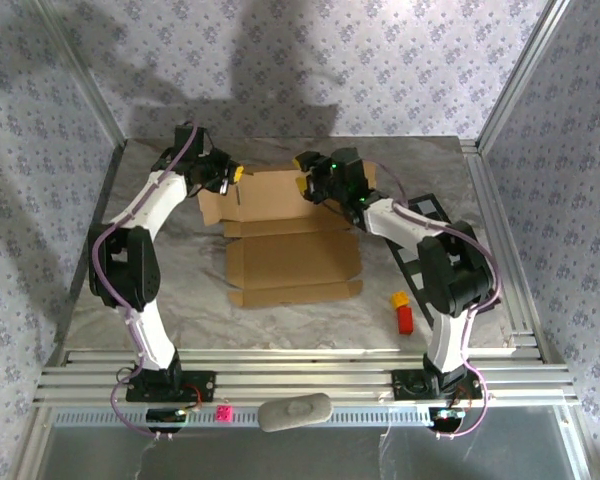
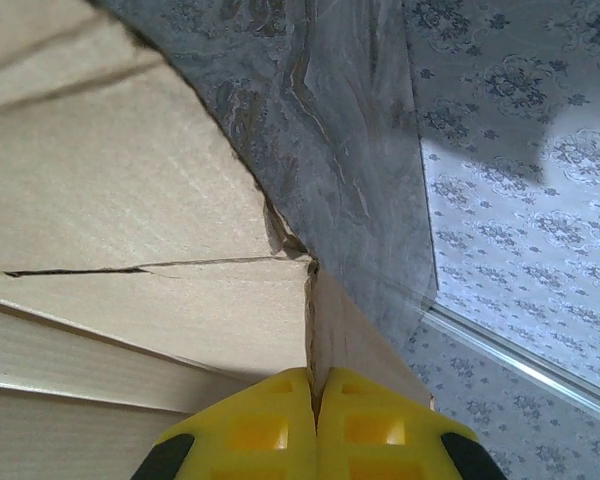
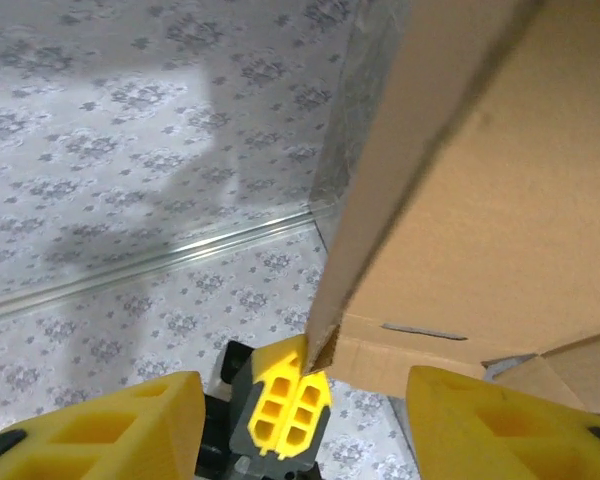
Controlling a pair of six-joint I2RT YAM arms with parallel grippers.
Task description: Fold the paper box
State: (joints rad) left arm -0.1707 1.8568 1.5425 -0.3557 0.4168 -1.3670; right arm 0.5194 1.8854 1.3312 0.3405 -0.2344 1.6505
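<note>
The left gripper [image 2: 315, 425] is clamped tight on a thin upright flap of the box [image 2: 130, 200], whose panels spread to the left of the jaws. The right gripper [image 3: 300, 390] gapes wide and grips nothing. A raised flap edge stands between its fingers [image 3: 110, 420]. The patterned wall lies beyond.
</note>
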